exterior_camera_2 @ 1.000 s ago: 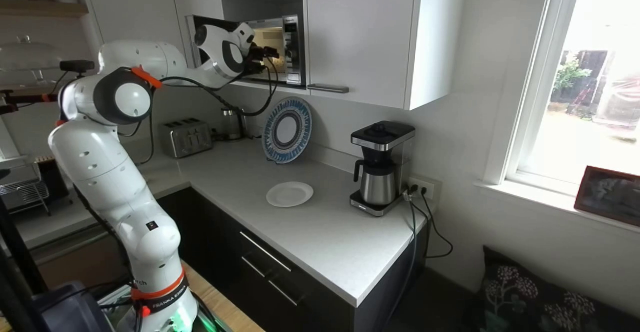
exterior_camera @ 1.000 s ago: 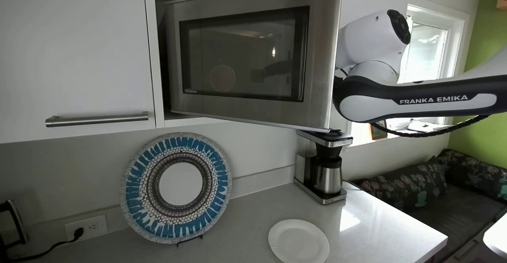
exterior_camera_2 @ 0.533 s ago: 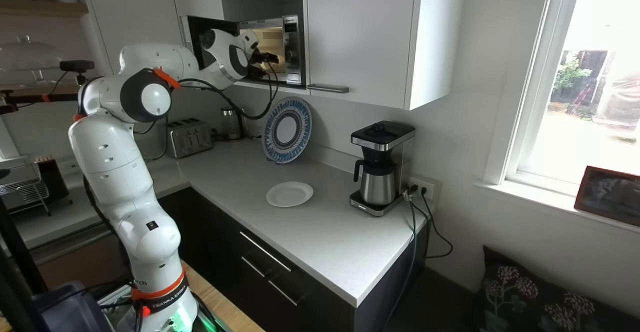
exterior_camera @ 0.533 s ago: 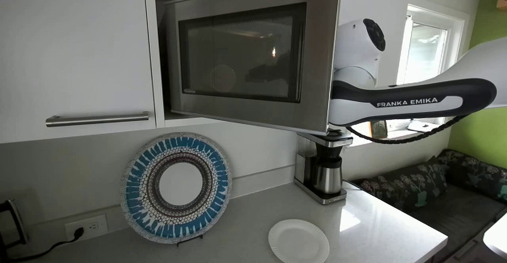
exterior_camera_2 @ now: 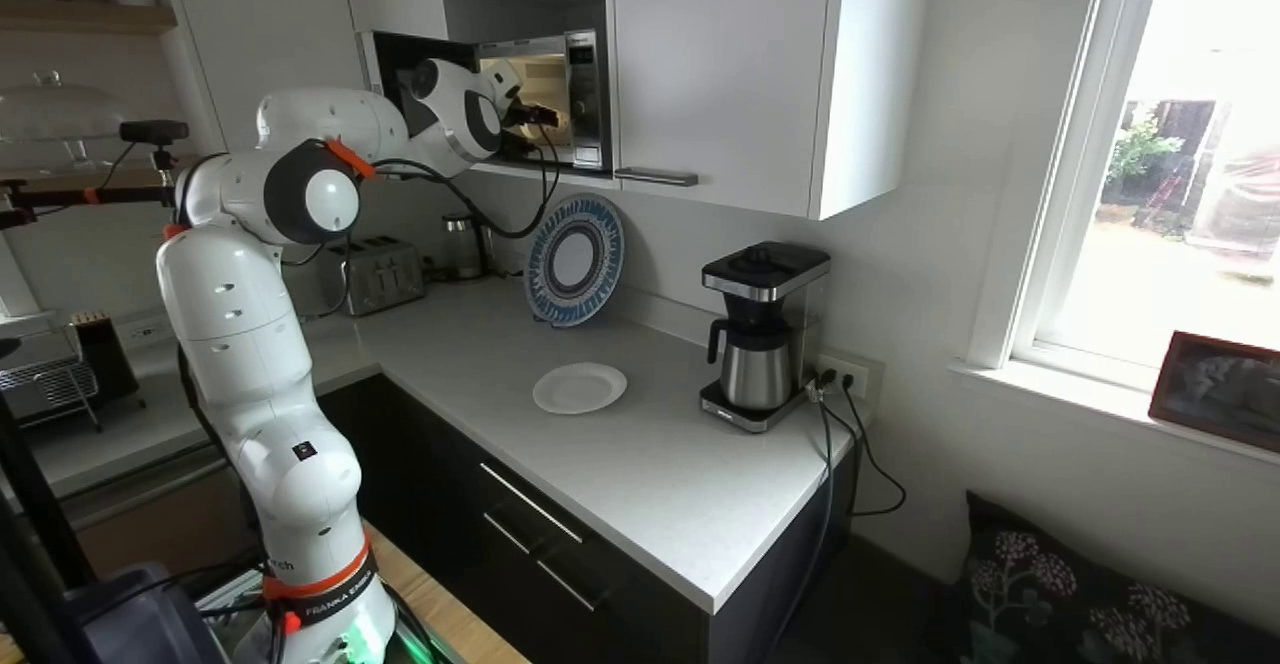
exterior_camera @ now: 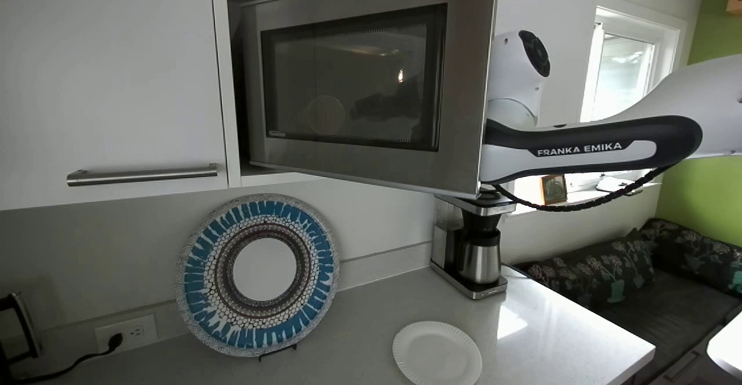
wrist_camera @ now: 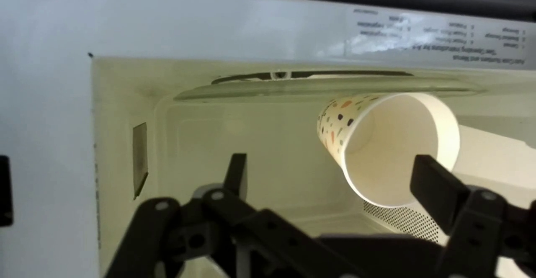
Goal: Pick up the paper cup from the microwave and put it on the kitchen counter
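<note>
Find the paper cup [wrist_camera: 383, 150] inside the microwave [exterior_camera_2: 583, 94], at about three o'clock in the wrist view, lying on its side against the turntable [wrist_camera: 293, 88], with coloured spots on its wall and the mouth facing the camera. In that view see the gripper [wrist_camera: 332, 168] pointing in from six o'clock, with jaws standing well apart and one jaw crossing the cup's rim between four and five o'clock; cannot tell whether touching it. In an exterior view, trace the arm [exterior_camera_2: 240, 344] to the microwave's opening at eleven o'clock; see the door [exterior_camera: 371, 166] standing open in both exterior views. In an exterior view, find the table [exterior_camera_2: 690, 484] carrying the white plate [exterior_camera_2: 580, 389], with the coffee maker [exterior_camera_2: 755, 364] between two and three o'clock from it and the patterned plate [exterior_camera_2: 573, 259] propped at twelve.
</note>
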Robot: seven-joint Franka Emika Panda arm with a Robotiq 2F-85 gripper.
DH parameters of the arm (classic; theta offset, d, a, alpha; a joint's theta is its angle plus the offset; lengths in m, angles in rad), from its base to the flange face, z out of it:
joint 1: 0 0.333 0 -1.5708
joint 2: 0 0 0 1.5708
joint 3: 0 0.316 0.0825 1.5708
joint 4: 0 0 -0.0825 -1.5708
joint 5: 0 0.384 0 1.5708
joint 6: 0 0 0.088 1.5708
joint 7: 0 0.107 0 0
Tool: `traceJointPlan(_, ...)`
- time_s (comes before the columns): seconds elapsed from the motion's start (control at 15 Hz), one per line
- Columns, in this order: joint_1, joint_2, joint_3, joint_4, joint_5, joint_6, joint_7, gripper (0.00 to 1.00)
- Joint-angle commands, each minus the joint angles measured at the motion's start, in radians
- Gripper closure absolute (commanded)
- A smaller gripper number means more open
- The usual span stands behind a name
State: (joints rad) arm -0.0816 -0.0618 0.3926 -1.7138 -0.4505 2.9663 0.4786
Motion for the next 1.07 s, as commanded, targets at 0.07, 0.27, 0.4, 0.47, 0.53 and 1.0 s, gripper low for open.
traceJointPlan(0.07, 0.000, 0.000, 0.000, 0.000, 0.000, 0.000, 0.000, 0.00)
traceJointPlan(0.27, 0.000, -0.001, 0.000, 0.000, 0.000, 0.000, 0.000, 0.00)
traceJointPlan(0.4, 0.000, -0.001, 0.000, 0.000, 0.000, 0.000, 0.000, 0.00)
traceJointPlan(0.47, 0.000, -0.001, 0.000, 0.000, 0.000, 0.000, 0.000, 0.00)
traceJointPlan(0.53, 0.000, -0.001, 0.000, 0.000, 0.000, 0.000, 0.000, 0.00)
traceJointPlan(1.0, -0.001, 0.045, -0.011, 0.060, 0.032, -0.020, -0.037, 0.00)
